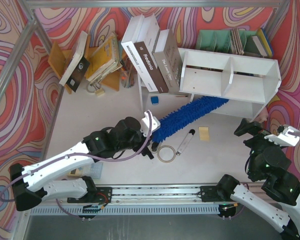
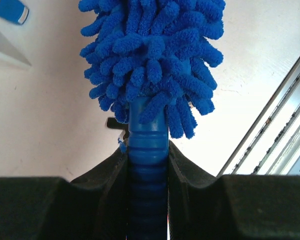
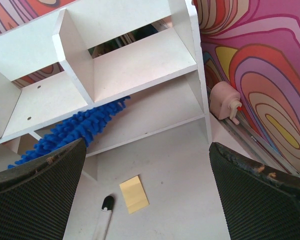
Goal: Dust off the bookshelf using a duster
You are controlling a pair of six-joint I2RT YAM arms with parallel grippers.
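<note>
The left claw (image 2: 148,165) is clamped on the ribbed handle of the duster (image 1: 190,114), gripping far back so the whole fluffy head can reach across the bench (image 1: 215,145) into the lower opening of the bookshelf (image 1: 230,75). The right claw (image 3: 146,150) hangs spread wide and empty near the shelf's right end, probably to keep clear.

Robot lab: aluminium frame (image 1: 155,3), swirly backdrop (image 1: 10,150)
</note>
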